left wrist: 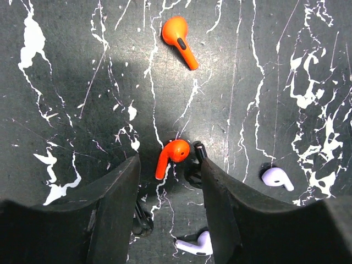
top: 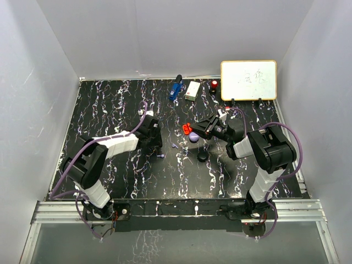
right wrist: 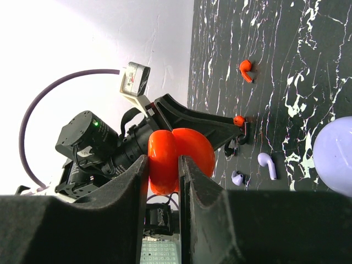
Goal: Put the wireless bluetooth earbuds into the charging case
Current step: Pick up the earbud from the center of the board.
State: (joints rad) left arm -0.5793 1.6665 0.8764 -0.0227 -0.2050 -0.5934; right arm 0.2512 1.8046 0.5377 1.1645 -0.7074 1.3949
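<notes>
Straddles a tiny red stemmed plastic earbud [left wrist: 176,150] with part-open left gripper [left wrist: 168,161], pinches glossy red round case [right wrist: 196,148] in right gripper [right wrist: 164,160].

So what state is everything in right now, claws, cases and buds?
left gripper: open, straddling one red earbud.
right gripper: shut on red case.
red case: gripped, looks open.
other red earbud: loose on table.
lavender earbuds: both loose on table.
lavender case: on table, lid unclear.
black case: on table, lid unclear.
</notes>
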